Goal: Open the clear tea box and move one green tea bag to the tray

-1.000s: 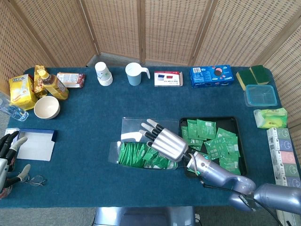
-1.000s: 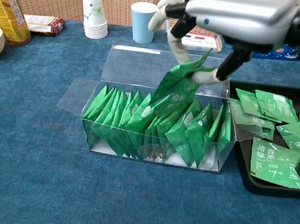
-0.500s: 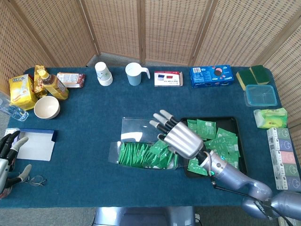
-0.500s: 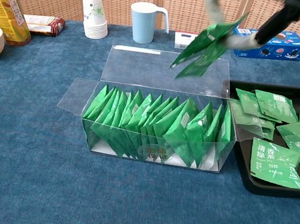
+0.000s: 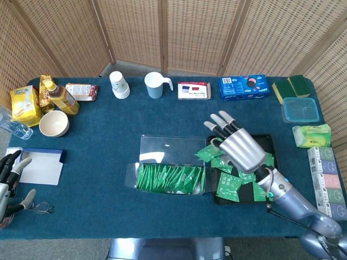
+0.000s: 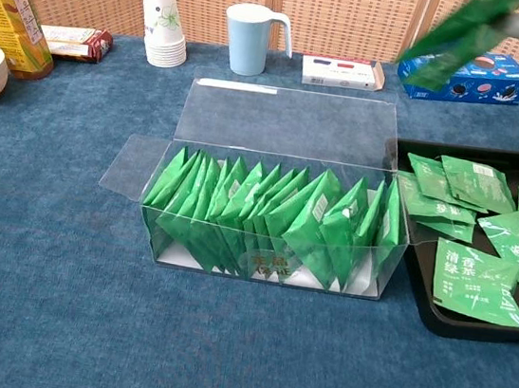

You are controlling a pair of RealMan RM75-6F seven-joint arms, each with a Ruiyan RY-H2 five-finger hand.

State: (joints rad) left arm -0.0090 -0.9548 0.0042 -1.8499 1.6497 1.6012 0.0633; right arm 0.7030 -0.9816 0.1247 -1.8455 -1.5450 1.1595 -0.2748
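Centrally on the blue cloth-covered table (image 5: 103,141) sits the clear plastic tea box (image 6: 271,217), lid folded flat behind it and side flaps splayed outward. Inside stands a tight row of green foil tea bags (image 6: 266,219), upright and leaning slightly, filling the box from end to end. Just beside its right end lies the black rectangular tray (image 5: 271,145), holding a loose scatter of flat green sachets (image 6: 473,280) with white printing, some overlapping.

Above the tray's left part, the right hand (image 5: 240,149) holds one green tea bag (image 5: 209,153) from beneath its metal palm; the sachet juts out to the left, lifted clear of the box, over the gap between box and tray. In the chest view the bag shows as a tilted, blurred green strip at the top right edge, in front of the blue biscuit box (image 6: 466,76). Exactly which fingers pinch it is hidden.

At the table's left edge, the left hand (image 5: 11,176) rests with its dark fingers loosely spread, grasping nothing, near a flat blue-and-white carton (image 5: 40,165).

Along the back stand a stack of paper cups (image 5: 119,85), a pale blue mug (image 5: 155,85) and a small white carton (image 5: 194,90). A cream bowl (image 5: 53,123) sits left, and a lidded teal plastic tub (image 5: 300,109) right.
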